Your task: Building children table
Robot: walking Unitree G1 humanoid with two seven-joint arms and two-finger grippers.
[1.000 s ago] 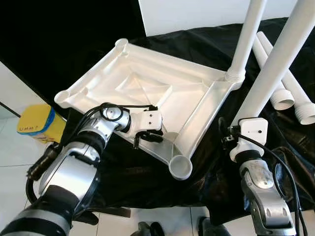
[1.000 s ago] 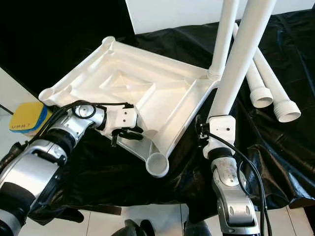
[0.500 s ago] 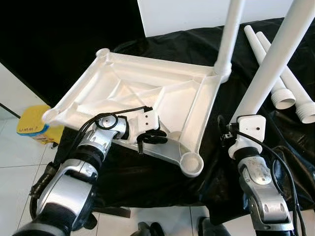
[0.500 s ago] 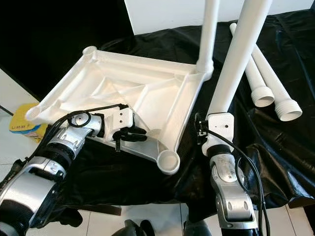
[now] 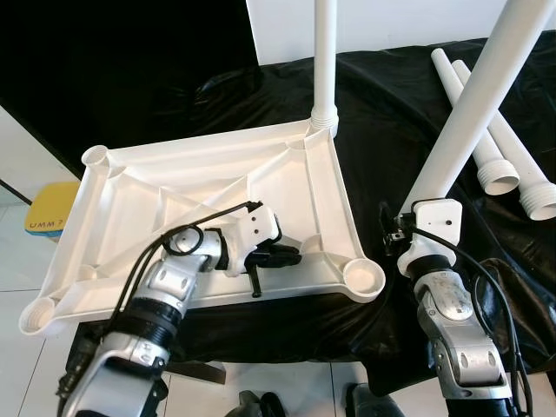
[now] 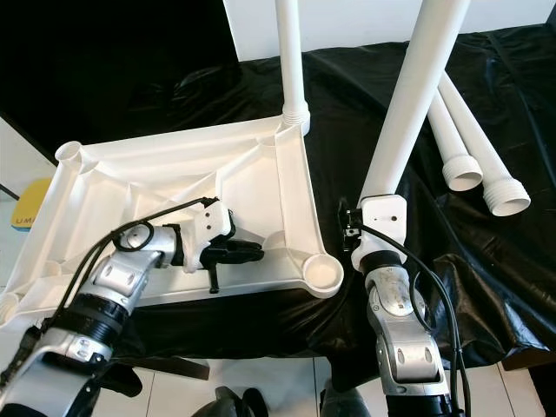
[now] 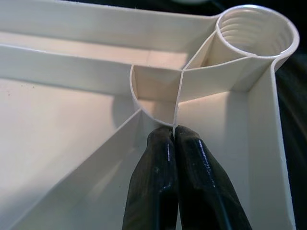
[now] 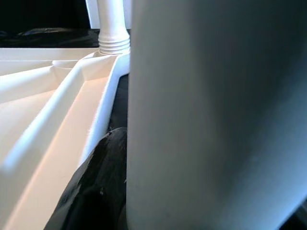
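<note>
L wrist cam: fingers (image 7: 158,167) pinch tabletop (image 5: 130,195) rib near socket (image 7: 254,28).

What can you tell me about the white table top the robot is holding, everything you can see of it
The table top is white moulded plastic, lying upside down on the black cloth, ribs and diagonal braces facing up. Each corner has a round threaded socket; one leg stands upright in the far corner, the others are open. The left gripper pinches a rib near the empty socket.
</note>
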